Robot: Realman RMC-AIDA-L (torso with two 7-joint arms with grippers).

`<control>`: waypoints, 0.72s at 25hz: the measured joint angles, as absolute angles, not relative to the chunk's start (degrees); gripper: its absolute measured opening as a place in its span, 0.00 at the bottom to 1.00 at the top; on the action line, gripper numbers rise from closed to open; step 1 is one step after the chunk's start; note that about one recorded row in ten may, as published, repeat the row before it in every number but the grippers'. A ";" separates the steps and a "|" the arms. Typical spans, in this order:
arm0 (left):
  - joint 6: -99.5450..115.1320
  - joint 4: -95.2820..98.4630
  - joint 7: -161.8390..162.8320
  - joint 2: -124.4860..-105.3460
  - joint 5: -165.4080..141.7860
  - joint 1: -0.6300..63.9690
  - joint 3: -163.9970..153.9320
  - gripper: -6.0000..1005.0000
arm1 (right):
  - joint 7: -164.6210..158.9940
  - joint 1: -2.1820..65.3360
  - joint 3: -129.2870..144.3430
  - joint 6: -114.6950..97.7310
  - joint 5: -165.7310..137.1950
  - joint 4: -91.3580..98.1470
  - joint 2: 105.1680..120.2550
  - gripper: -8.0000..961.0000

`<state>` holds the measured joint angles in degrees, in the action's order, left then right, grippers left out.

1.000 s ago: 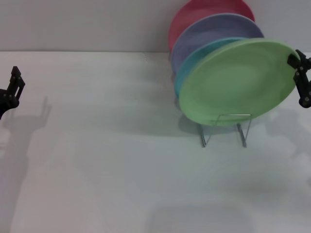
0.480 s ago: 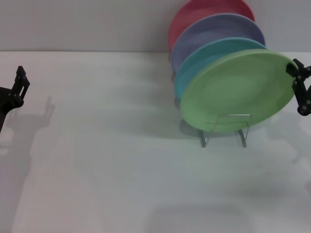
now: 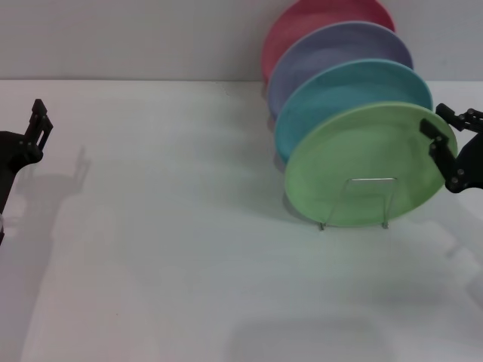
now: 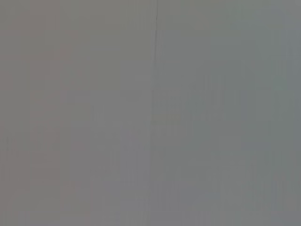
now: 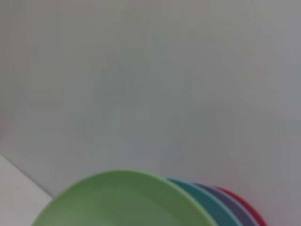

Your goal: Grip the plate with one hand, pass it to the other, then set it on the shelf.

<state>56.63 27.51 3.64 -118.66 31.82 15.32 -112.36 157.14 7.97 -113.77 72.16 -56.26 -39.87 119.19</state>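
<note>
The head view shows a white table (image 3: 189,286) against a pale wall. At right of centre, four plates lean in a row on a wire shelf (image 3: 355,202): a red plate (image 3: 302,19) farthest back, then a lavender plate (image 3: 332,45), a blue plate (image 3: 339,90), and the green plate (image 3: 362,166) in front, standing tilted in the shelf's front loop. At the right edge, the right gripper (image 3: 444,151) sits at the green plate's rim, one black finger lying across the plate's face and the rest behind the edge; it is starting to open, letting go of the rim. At the left edge, mid-height, the left gripper (image 3: 34,132) hangs well apart from the plates with nothing in it; its opening cannot be judged. The left wrist view shows only a blank grey surface. The right wrist view shows the green plate (image 5: 117,202) filling the bottom centre, with slivers of the blue, lavender and red rims at its lower right, and the wall behind. By my judgement the task is nearly done: the plate looks seated on the shelf, and only finishing letting go and backing the arm away remain.
</note>
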 joint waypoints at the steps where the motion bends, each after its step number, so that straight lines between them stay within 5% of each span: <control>1: 56.54 27.51 3.65 -118.66 31.82 15.40 -112.36 0.73 | 157.15 8.28 -113.83 72.13 -56.56 -39.50 119.14 0.11; 7: 55.81 26.99 3.68 -118.66 32.00 15.90 -112.36 0.73 | 157.15 9.12 -113.97 73.03 -57.32 -38.60 119.13 0.22; 18: 55.73 25.94 3.70 -118.63 32.18 16.19 -111.96 0.73 | 156.71 6.58 -118.05 87.33 -46.19 -35.77 119.61 0.69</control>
<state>55.73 25.94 3.70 -118.63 32.18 16.19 -111.96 156.71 6.58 -118.05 87.33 -46.19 -35.77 119.61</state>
